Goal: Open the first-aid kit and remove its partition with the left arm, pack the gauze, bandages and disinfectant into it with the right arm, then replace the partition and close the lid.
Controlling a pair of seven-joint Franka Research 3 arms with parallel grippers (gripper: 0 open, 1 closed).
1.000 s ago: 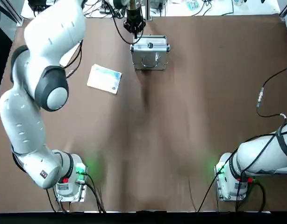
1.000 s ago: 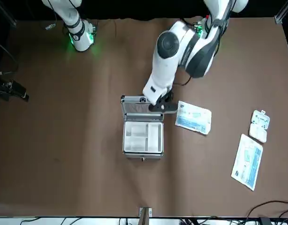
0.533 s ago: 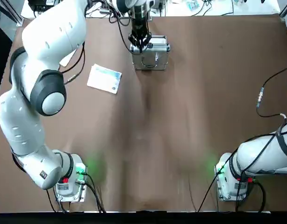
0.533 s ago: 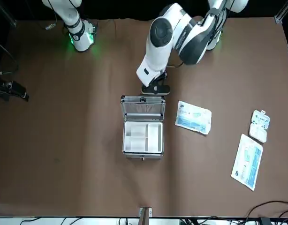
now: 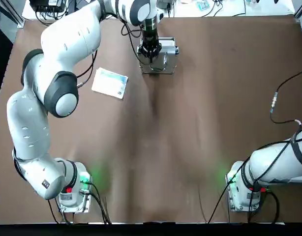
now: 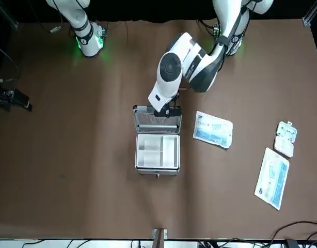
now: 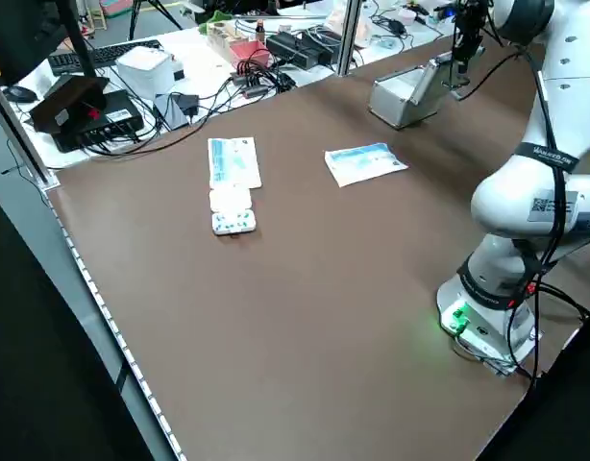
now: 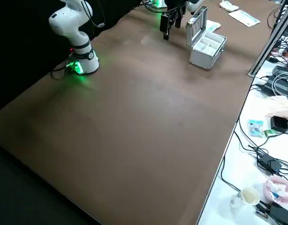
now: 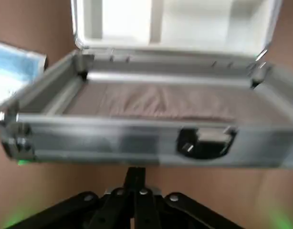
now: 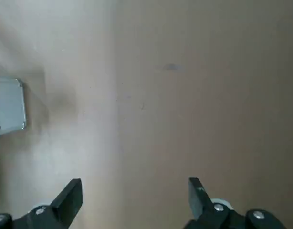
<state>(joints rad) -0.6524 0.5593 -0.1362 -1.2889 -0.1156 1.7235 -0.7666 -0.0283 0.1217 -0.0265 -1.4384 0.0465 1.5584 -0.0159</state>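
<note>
The silver first-aid kit (image 6: 157, 155) stands open at the table's far middle. Its lid (image 6: 157, 120) leans back towards the robot. The cream-white partition (image 6: 157, 150) sits inside the case. My left gripper (image 6: 166, 109) is shut with nothing in it. It hovers just off the lid's free rim (image 9: 137, 138), on the robot's side. My right gripper (image 10: 134, 191) is open over bare table, far from the kit. A flat blue-white packet (image 6: 212, 129), a long blue-white packet (image 6: 272, 178) and a white blister pack (image 6: 285, 138) lie nearby. Which is gauze or bandages I cannot tell. The disinfectant is out of view.
The flat packet lies on the left arm's side of the kit (image 5: 158, 59). The long packet (image 7: 233, 160) and blister pack (image 7: 232, 211) lie farther left near the table edge. Cables and equipment crowd the bench (image 7: 180, 67) beyond the far edge.
My left gripper has swung from the kit's far left side round to the robot's side of the raised lid, close to its rim. Kit, lid and right arm have not moved.
</note>
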